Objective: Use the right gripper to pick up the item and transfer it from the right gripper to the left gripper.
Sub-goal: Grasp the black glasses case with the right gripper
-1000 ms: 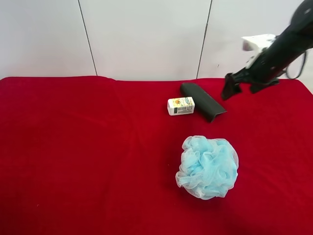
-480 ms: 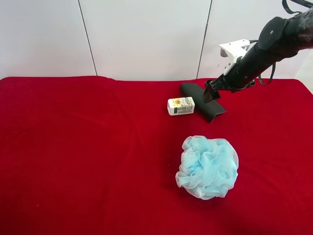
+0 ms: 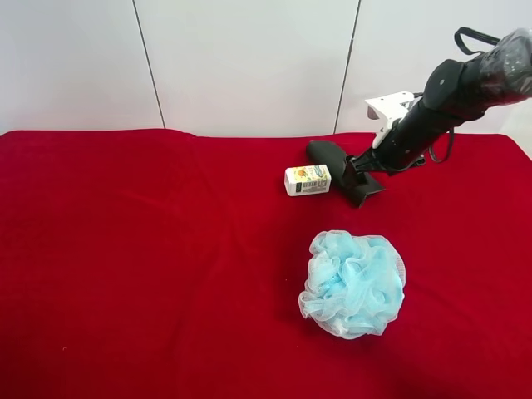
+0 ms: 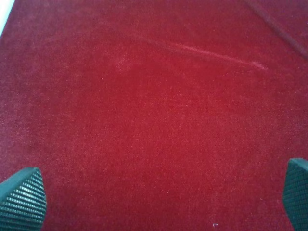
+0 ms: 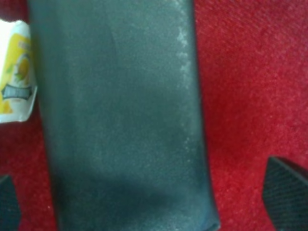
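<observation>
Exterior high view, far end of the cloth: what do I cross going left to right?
In order: white box → dark case → right arm. The blue puff lies nearer and overlaps the first two, so I skip it.

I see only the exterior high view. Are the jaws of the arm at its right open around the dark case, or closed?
Observer: Open. In the right wrist view the right gripper has one fingertip on each side of the case, neither touching.
Operator: Anything near the fingertips?
Observer: The white box lies right beside one long edge of the case, close to one fingertip.
Operator: And the other arm?
Observer: The left gripper is open over bare red cloth.
</observation>
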`<state>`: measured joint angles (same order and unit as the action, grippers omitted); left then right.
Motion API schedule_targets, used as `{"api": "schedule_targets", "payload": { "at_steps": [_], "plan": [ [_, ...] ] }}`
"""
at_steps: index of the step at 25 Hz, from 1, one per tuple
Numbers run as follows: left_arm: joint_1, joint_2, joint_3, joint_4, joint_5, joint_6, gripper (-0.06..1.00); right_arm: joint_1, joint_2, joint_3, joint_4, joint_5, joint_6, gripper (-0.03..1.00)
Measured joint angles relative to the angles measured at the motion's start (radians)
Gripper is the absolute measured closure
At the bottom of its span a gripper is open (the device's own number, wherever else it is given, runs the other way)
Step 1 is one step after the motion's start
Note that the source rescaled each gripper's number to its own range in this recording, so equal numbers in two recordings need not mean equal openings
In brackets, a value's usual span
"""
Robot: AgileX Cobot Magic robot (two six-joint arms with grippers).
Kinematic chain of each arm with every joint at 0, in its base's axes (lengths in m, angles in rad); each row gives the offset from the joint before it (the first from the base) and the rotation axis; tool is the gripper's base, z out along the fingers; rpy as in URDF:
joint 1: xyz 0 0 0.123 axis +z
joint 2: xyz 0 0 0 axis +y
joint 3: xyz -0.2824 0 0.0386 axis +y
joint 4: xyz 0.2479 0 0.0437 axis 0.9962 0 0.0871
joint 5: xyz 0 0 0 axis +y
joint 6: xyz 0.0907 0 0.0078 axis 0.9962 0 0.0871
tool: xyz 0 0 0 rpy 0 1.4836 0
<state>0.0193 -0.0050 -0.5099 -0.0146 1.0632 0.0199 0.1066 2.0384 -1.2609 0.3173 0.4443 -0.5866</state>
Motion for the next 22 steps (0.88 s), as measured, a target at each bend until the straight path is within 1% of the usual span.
{"api": "schedule_targets", "payload": {
  "at_steps": [22],
  "plan": [
    [0.000,0.000,0.000,0.000,0.000,0.000,-0.04,0.000,0.029,0.000,0.001,-0.065,0.000,-0.03]
  ]
}}
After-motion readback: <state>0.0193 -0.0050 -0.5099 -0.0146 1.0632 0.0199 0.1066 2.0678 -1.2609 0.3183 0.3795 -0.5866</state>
